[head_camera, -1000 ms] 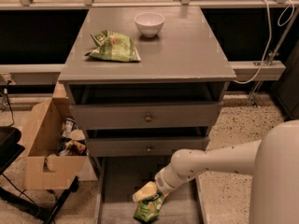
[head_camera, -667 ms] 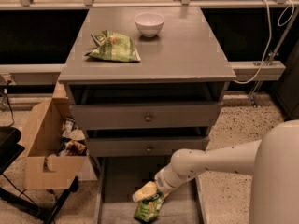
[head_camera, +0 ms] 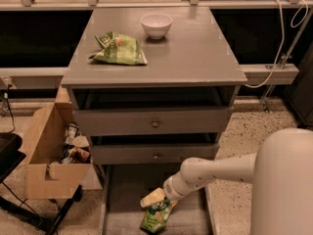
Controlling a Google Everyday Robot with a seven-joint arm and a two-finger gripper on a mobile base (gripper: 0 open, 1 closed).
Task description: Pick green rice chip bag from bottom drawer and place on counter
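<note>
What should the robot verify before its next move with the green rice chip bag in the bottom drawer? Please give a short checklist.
1. Bottom drawer pulled out far enough for access: ok.
2. Pincer positioned at the green rice chip bag: ok, it sits at the bag's upper end.
3. Firm hold on the bag: cannot tell.
4. Bag lifted off the drawer floor: not ok, it appears to lie on it.
5. Free spot on the counter: ok, the right part is bare; the paler green bag and white bowl are to the left and rear.
</note>
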